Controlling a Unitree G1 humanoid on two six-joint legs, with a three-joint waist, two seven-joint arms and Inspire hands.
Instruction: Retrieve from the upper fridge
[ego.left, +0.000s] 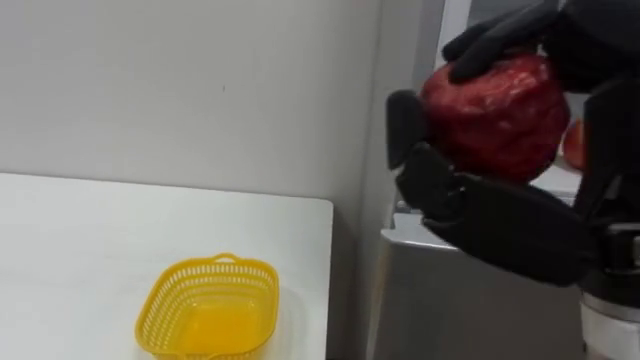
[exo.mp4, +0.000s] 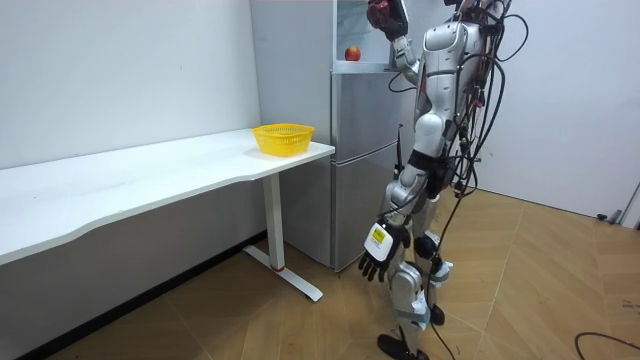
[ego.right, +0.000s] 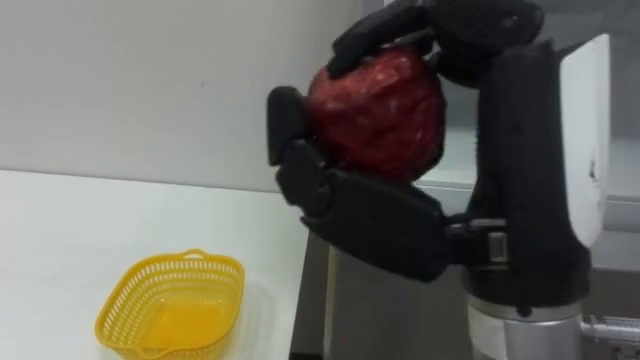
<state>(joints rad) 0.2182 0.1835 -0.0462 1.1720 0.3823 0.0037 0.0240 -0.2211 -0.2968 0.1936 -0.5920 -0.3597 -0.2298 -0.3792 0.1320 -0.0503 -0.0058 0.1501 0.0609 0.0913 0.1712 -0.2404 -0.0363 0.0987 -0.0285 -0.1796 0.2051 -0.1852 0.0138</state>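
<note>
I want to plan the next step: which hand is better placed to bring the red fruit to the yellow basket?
Right. The right hand grips the red fruit up at the fridge; the left hand hangs idle by the thigh.

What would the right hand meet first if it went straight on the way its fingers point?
Probably the wall above the table. The right hand, holding the red fruit, points left past the fridge; depth is unclear.
</note>
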